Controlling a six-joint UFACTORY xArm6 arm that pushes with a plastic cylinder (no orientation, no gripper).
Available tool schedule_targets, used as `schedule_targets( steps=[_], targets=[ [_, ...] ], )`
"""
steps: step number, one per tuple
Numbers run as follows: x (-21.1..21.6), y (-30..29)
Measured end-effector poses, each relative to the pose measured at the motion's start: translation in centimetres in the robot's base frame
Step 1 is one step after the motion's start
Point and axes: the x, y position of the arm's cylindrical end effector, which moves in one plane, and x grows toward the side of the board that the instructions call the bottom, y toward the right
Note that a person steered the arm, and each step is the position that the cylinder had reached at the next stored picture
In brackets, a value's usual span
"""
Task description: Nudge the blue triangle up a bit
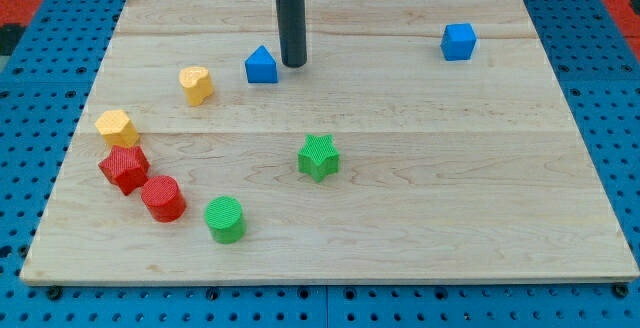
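The blue triangle [261, 65] sits on the wooden board [420, 198] in the upper middle-left. My tip [293, 64] rests on the board just to the right of the blue triangle, with a small gap between them. The dark rod rises straight from there to the view's top edge.
A blue cube [459, 41] is at the upper right. A yellow heart [197, 85] and a yellow hexagon [117, 127] lie at the left. A red star [124, 168], a red cylinder [162, 198] and a green cylinder [225, 219] are at the lower left. A green star [319, 157] is at the centre.
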Motion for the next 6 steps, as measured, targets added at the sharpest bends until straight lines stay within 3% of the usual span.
schedule_targets(
  steps=[1, 2, 3, 6],
  targets=[
    [1.3, 2.7],
    [5.6, 2.3],
    [5.9, -3.0],
    [1.2, -7.2]
  ],
)
